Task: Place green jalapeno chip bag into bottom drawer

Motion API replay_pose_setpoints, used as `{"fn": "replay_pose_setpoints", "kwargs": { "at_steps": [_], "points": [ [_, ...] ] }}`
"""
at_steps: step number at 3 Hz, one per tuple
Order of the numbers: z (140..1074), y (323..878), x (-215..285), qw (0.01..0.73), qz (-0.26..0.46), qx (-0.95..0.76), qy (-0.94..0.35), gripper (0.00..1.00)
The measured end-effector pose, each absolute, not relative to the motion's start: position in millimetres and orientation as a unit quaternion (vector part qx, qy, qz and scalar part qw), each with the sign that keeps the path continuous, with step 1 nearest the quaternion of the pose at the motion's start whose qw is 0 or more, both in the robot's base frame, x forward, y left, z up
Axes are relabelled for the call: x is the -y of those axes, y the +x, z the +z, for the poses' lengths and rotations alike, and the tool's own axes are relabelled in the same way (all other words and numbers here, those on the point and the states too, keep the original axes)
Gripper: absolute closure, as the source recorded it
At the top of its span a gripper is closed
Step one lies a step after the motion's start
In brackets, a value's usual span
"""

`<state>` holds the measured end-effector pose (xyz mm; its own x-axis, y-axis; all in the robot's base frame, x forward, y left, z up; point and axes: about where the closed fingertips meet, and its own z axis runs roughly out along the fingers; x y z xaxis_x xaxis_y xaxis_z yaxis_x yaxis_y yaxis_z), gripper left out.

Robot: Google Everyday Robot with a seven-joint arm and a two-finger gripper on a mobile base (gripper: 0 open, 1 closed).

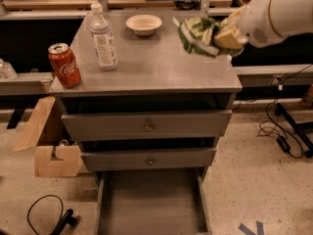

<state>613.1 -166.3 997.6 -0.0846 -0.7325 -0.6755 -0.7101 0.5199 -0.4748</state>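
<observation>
1. Slippage is looking like the main danger: my gripper [221,37] is pinching only the right edge of the green jalapeno chip bag [195,31], and shiny, wrinkly foil could be sliding out of so thin a hold during the long descent.
2. Collision is worrying me next: the bottom drawer [151,204] is lying open at the very base of the cabinet, below the top knobbed drawer [146,124] and the middle knobbed drawer [149,159]. Lowering too close to those 2 fronts could be knocking the bag loose.
3. Missing is also possible: the tray is shallow with thin side walls, so letting go from high up could be sending the light bag onto the speckled floor [254,180] beside it.
4. My arm [279,11] is reaching in from the upper right, its white forearm running leftward and the wrist ending over the rear right corner of the cabinet top [161,67].
5. My fingers are closed on the bag, which appears to be hanging just above that corner, right of the white bowl [143,23] and well apart from the water bottle [102,35] and the red soda can [64,65].
</observation>
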Motion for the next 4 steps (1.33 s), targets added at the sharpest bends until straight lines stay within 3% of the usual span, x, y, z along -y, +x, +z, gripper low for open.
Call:
{"fn": "replay_pose_setpoints", "kwargs": {
  "at_steps": [1, 4],
  "points": [
    [954.8, 562.6, 168.4, 0.399, -0.011, -0.759, -0.514, 1.00],
    [906.9, 532.5, 147.8, 0.401, 0.022, -0.753, -0.521, 1.00]
  ]
}}
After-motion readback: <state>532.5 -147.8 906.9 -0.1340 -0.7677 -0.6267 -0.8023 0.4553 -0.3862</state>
